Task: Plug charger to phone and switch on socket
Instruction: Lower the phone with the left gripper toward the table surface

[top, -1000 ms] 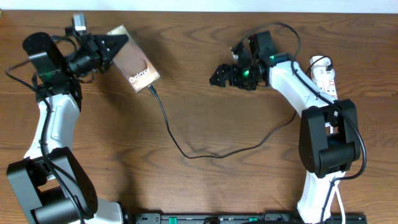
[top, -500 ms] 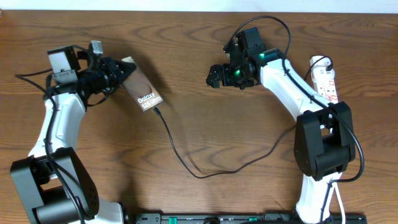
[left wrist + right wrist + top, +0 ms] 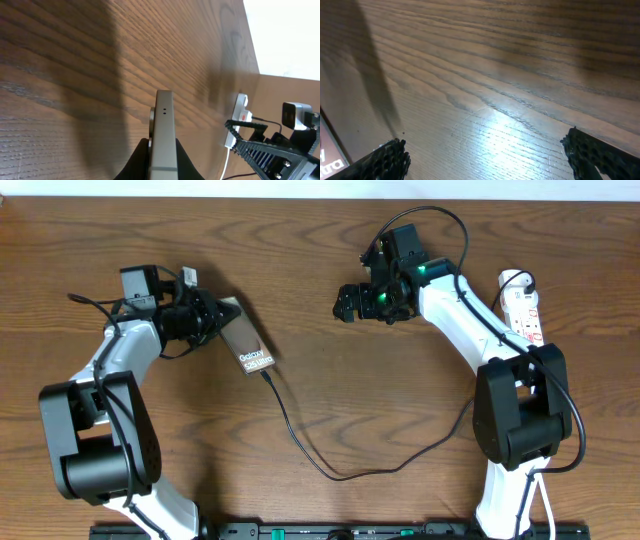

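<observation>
My left gripper [image 3: 215, 320] is shut on the far end of the phone [image 3: 247, 340], holding it tilted above the table, its "Galaxy" lettering at the near end. In the left wrist view the phone [image 3: 163, 135] shows edge-on between my fingers [image 3: 140, 162]. The charger cable [image 3: 300, 442] runs from the phone's near end in a loop across the table toward the right arm; its connector tip [image 3: 266, 375] sits at the phone's end. My right gripper [image 3: 345, 302] is open and empty above the table's middle. The white socket strip [image 3: 522, 305] lies at the far right, also in the left wrist view [image 3: 240, 107].
The right wrist view shows bare wood between my spread fingers [image 3: 387, 157], with a corner of the phone [image 3: 330, 150] at the left edge. The right arm's base [image 3: 433, 531] stands at the table's front edge. A black rail [image 3: 340, 532] runs along the table's front edge.
My left gripper has carried the phone rightward and toward the table's middle, dragging the cable along. The right gripper turned slightly, then held still.
</observation>
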Controlling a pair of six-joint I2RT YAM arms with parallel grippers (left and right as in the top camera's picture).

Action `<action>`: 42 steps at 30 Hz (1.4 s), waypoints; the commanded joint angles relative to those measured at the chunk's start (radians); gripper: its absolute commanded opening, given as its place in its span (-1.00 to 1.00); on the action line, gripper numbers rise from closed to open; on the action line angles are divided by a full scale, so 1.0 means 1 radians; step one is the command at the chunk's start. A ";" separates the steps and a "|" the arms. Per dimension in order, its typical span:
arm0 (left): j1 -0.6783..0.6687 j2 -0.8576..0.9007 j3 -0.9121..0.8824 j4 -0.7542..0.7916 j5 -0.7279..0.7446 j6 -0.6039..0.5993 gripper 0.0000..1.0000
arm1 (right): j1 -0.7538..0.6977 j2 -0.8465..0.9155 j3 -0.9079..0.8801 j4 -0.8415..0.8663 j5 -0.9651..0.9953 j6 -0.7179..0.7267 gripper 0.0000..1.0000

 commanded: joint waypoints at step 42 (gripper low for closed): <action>-0.005 0.165 -0.017 -0.023 -0.080 0.063 -0.85 | 0.024 -0.028 0.019 -0.010 0.004 0.006 0.99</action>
